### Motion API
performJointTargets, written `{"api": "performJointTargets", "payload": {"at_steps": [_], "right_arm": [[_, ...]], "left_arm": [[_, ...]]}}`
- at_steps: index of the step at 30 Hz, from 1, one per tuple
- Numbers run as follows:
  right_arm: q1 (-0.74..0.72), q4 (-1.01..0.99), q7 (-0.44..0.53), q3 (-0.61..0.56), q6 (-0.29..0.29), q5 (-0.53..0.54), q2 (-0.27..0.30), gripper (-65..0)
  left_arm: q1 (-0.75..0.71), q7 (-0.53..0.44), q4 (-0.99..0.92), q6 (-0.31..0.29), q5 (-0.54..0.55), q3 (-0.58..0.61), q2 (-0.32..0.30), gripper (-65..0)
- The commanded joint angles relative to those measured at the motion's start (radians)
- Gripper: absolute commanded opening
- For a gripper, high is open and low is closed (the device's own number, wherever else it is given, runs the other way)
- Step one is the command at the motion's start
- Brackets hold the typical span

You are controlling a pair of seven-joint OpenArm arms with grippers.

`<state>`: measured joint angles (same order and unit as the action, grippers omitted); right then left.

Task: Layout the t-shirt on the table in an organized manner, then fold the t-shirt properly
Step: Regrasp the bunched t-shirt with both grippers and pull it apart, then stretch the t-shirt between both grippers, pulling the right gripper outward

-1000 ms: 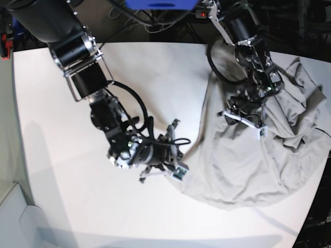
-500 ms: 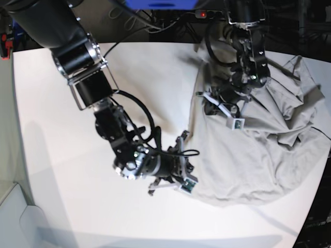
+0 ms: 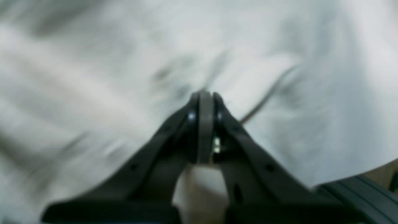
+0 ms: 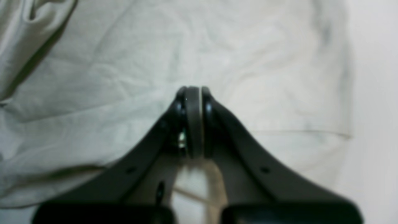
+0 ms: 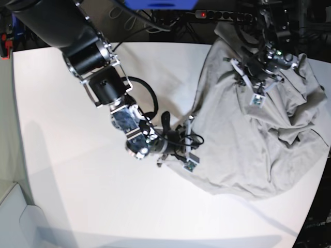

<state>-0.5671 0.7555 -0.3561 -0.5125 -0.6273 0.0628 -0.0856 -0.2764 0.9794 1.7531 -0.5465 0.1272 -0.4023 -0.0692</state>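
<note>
The light grey-beige t-shirt (image 5: 243, 150) lies crumpled on the right half of the white table (image 5: 77, 181). In the base view my right gripper (image 5: 186, 155) is at the shirt's lower left edge, shut on the cloth. My left gripper (image 5: 252, 82) is at the shirt's upper part near the table's far edge, shut on a raised fold. In the left wrist view the left gripper (image 3: 205, 93) has its jaws pressed together over blurred t-shirt (image 3: 93, 62) cloth. The right wrist view shows the right gripper (image 4: 192, 88) closed above wrinkled t-shirt (image 4: 248, 46), with bare table (image 4: 379, 93) at the right.
Cables and a power strip (image 5: 227, 15) run behind the far table edge, beside a blue object (image 5: 160, 4). The right arm's thick black links (image 5: 88, 51) cross the table's upper left. The shirt reaches the table's right edge (image 5: 323, 155).
The left gripper rose toward the far right, lifting the shirt's upper part with it. The right gripper shifted right and farther away, drawing the shirt's lower left edge along.
</note>
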Motion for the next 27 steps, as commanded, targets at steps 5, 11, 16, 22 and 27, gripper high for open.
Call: {"api": "performJointTargets", "payload": {"at_steps": [5,11,16,22,27], "right_arm": [[-0.026,-0.035,0.053,0.002,0.005,0.015,0.016,-64.2],[-0.029,-0.035,0.053,0.005,0.007,0.015,0.126,-64.3],[-0.026,-0.037,0.052,0.008,0.007,0.019,0.235,-64.3],[-0.024,-0.035,-0.018,0.12,0.044,0.016,0.309,-64.3],[-0.032,-0.027,-0.077,0.203,0.048,0.016,0.341,-64.4]], "left_arm": [[0.022,0.005,0.127,-0.001,0.041,-0.14,-0.007,-64.8],[0.05,0.102,0.156,-0.001,0.141,-0.378,-0.019,-64.8],[0.032,0.1,0.058,-0.001,0.142,-0.435,-0.048,-64.8],[0.012,0.098,0.028,-0.001,0.142,-0.436,-0.048,-64.8],[0.026,0.097,0.015,-0.001,0.142,-0.462,-0.048,-64.8]]}}
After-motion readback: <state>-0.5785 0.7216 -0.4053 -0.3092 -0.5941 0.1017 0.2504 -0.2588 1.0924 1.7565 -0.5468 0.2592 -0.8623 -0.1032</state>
